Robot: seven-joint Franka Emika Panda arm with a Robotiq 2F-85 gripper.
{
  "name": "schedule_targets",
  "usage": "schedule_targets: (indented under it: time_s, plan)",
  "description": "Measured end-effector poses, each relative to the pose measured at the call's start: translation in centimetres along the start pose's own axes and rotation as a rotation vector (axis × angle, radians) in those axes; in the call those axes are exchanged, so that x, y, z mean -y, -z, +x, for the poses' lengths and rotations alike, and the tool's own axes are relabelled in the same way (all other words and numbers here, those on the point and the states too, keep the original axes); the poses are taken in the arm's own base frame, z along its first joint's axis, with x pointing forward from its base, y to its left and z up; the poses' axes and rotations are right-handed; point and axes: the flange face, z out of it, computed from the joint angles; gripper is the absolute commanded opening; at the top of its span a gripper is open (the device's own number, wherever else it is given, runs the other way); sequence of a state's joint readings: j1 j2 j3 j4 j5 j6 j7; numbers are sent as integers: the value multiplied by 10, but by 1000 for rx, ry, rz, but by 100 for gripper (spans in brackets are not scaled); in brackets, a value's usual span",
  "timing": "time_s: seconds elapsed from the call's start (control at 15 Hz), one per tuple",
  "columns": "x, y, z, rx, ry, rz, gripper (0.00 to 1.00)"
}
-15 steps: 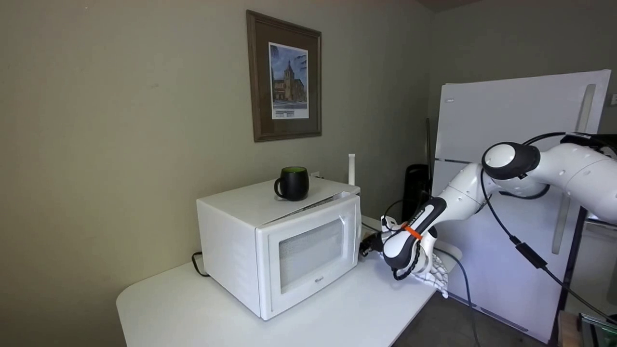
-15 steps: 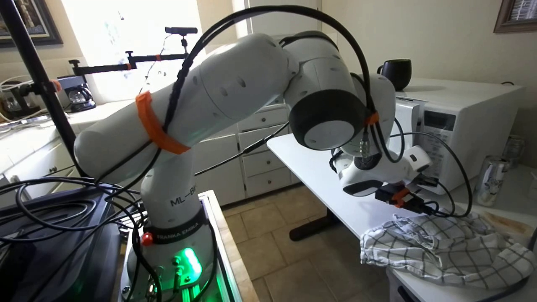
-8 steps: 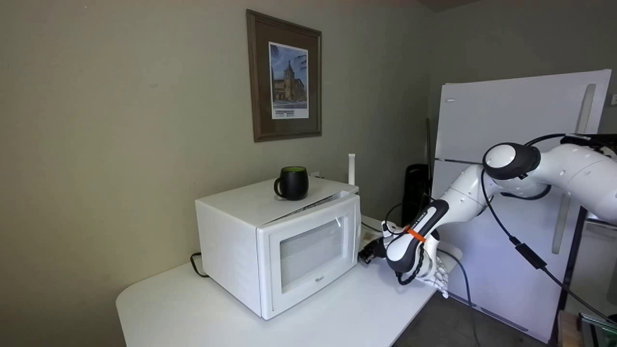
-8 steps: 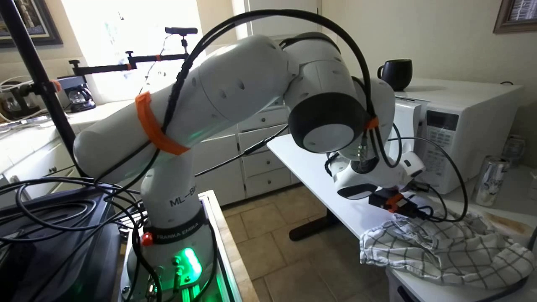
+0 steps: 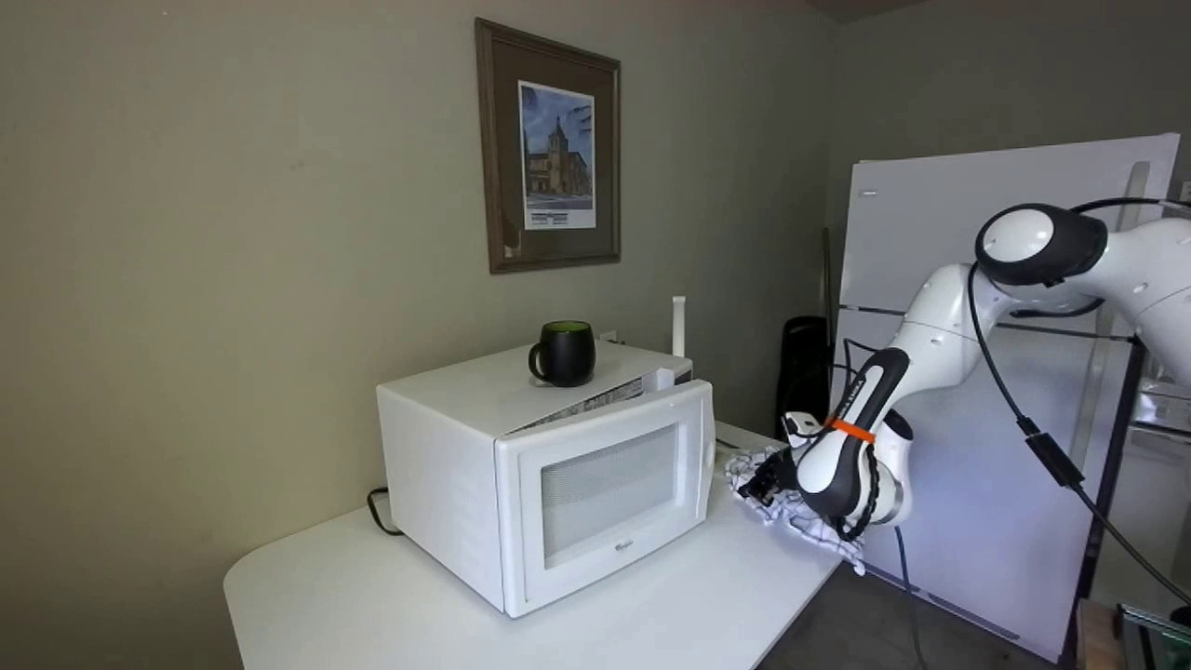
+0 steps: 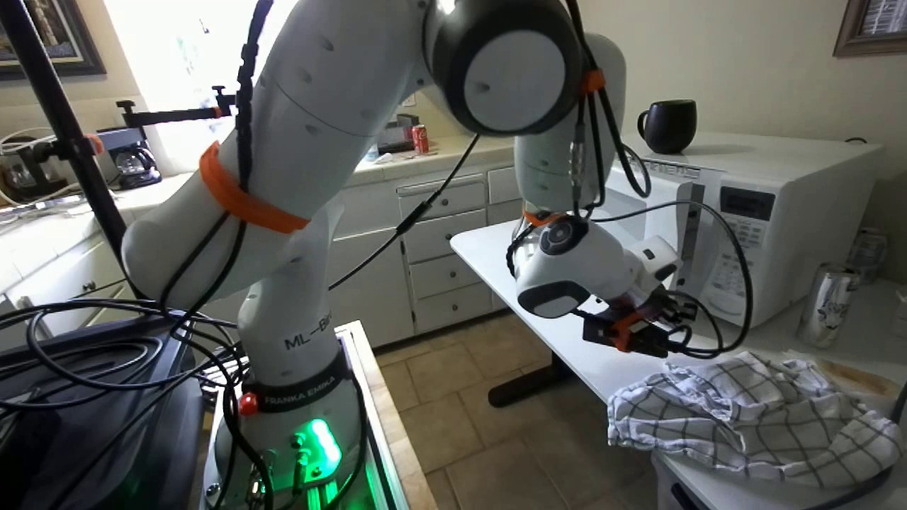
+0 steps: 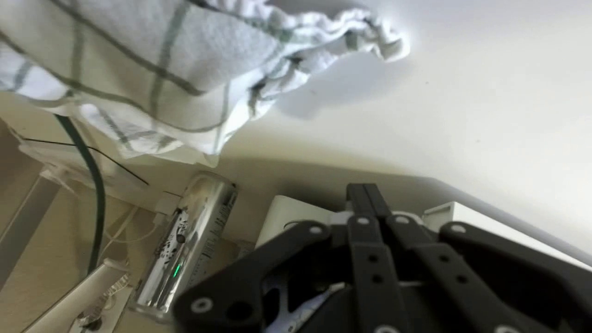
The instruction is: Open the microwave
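The white microwave (image 5: 437, 465) stands on the table, and its door (image 5: 609, 493) is ajar, hinged at the left in this exterior view. A gap shows along the top between door and body. The microwave body (image 6: 815, 212) and the door (image 6: 655, 205) also show in an exterior view. My gripper (image 5: 756, 486) is just off the door's free edge, visibly apart from it in that view. In the wrist view the fingertips (image 7: 367, 196) are pressed together with nothing between them. They appear between the microwave body (image 7: 289, 215) and the door's edge (image 7: 476, 226).
A black mug (image 5: 565, 355) stands on top of the microwave. A checked cloth (image 6: 751, 418) lies on the table (image 5: 372, 605) by the gripper. A silver can (image 6: 829, 304) stands beside the microwave's control-panel side. A white fridge (image 5: 986, 391) is behind the arm.
The door has swung wider open, widening the gap at the top. My gripper has moved back from the microwave with it, and the arm's elbow has risen.
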State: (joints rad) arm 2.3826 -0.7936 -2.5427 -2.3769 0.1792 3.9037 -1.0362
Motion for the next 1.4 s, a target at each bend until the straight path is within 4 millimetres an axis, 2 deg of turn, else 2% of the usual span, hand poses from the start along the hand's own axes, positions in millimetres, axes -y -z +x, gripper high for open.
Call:
schedule_targets:
  time_s: [0.4, 0.67, 0.8, 1.07, 1.2, 1.27, 1.33, 1.4]
  plan:
    - [3, 97, -2, 217, 113, -131, 0]
    - [-8, 146, -11, 369, 141, -116, 0]
    - [-8, 161, 1, 372, 121, -60, 0]
    - [-2, 172, 40, 299, 71, 102, 0]
    - [-7, 181, 55, 273, 25, 162, 0]
    - [-15, 189, 62, 265, -2, 174, 26]
    - [-25, 199, 70, 260, -30, 171, 2]
    - [-35, 211, 80, 254, -42, 150, 7]
